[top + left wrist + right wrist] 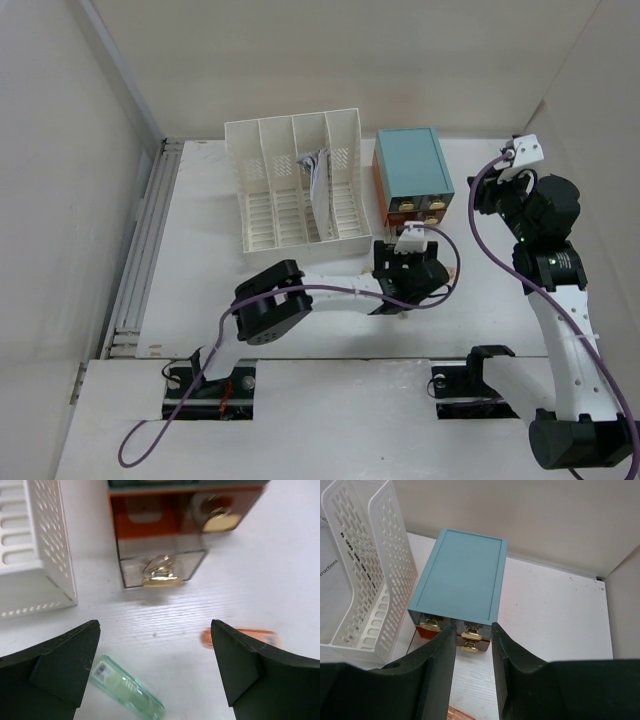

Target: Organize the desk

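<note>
1. A white slotted file rack [290, 185] stands on the desk [200, 260], beyond the left jaws and to their left. Papers [318, 178] sit in its third slot from the left.
2. The left jaws are spread wide and hold nothing. They sit low over the desk, and its white surface shows in the gap between them. A pale green clear piece [127, 692] lies in that gap, nearer the jaw at the left of the wrist view. An orange piece [245, 636] lies just beside the other.
3. A teal-topped box [412, 165] sits straight beyond these jaws, with a clear drawer [160, 567] pulled out toward them.
4. The right jaws are set narrow and grip nothing. They are raised above the desk, and the box's front shows through their gap.
</note>
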### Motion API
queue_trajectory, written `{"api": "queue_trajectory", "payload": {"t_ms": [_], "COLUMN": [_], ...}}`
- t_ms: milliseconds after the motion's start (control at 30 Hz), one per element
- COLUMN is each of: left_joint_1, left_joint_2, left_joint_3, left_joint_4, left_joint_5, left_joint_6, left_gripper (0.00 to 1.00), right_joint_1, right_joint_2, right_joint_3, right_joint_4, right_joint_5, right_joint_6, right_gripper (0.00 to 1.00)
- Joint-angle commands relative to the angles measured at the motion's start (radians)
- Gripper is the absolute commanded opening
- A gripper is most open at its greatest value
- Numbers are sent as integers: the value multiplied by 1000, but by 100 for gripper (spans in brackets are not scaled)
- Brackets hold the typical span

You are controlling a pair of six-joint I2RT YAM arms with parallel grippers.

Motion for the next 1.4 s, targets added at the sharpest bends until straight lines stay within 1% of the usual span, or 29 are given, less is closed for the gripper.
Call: {"api": "queue_trajectory", "payload": {"t_ms": [0,67,133,167,200,233,267,300,367,433,467,500,533,567,600,633,667,700,733,800,900,933,967,1033,1067,1133,1200,1233,1367], "left_joint_1": [-60,-84,-110,-119,-136,-136,-153,-153,-153,-153,-153,-153,-153,-162,-163,-163,-163,-163,-163,-163,-172,-172,-172,-172,-172,-172,-172,-172,-172], "left_joint_2": [-198,-286,-347,-380,-455,-498,-590,-591,-742,-910,-974,-1038,-1103,-1240,-1310,-1379,-1511,-1575,-1632,-1762,-1821,-1821,-1812,-1772,-1757,-1723,-1712,-1712,-1724], "left_joint_3": [-36,-54,-77,-77,-123,-152,-227,-228,-348,-443,-559,-620,-680,-790,-842,-888,-928,-996,-1022,-1071,-1096,-1096,-1105,-1105,-1094,-1094,-1084,-1084,-1084], "left_joint_4": [86,132,132,132,117,117,105,92,46,-28,-29,-29,-38,-38,-27,-27,-27,-27,-27,-66,-90,-90,-99,-118,-129,-155,-167,-167,-188], "left_joint_5": [-78,-89,-71,-71,-71,-71,-71,-71,-55,-39,-28,-11,9,47,76,102,138,147,147,147,158,158,169,169,169,157,147,147,136], "left_joint_6": [60,96,123,123,123,114,104,91,56,-26,-27,-27,-39,-39,-27,-27,-27,-13,-13,-13,-2,-2,7,7,-2,-11,-12,-12,-21], "left_gripper": [90,84,39,13,0,0,0,0,0,0,0,0,4,17,37,64,97,100,100,100,100,100,100,100,100,95,91,83,68], "right_joint_1": [-8,-8,-8,-8,-8,-8,-8,-8,-8,-8,-8,-8,-8,-8,10,33,58,108,136,185,275,329,355,403,452,493,536,552,618], "right_joint_2": [-25,-25,-25,-25,-14,-14,-14,-14,-5,18,32,49,70,122,154,191,274,317,358,452,497,497,497,488,488,514,532,532,552], "right_joint_3": [3,3,3,3,3,3,3,3,3,16,25,34,63,77,94,135,158,178,193,206,174,155,136,70,50,13,2,-32,-81], "right_joint_4": [34,34,34,34,34,24,7,-7,-76,-177,-257,-438,-540,-629,-770,-815,-860,-901,-946,-946,-841,-714,-660,-523,-395,-302,-203,-163,-66], "right_joint_5": [32,60,78,91,91,91,44,43,-61,-192,-359,-430,-495,-580,-599,-600,-600,-600,-609,-609,-589,-542,-519,-421,-372,-287,-207,-173,-45], "right_joint_6": [-11,-23,-38,-64,-81,-100,-161,-201,-293,-519,-626,-731,-957,-1048,-1122,-1194,-1221,-1235,-1235,-1235,-1097,-1033,-981,-822,-757,-605,-537,-452,-347], "right_gripper": [40,40,40,40,39,37,27,20,0,0,0,0,0,2,12,18,24,31,40,48,60,65,66,66,64,59,53,52,48]}}
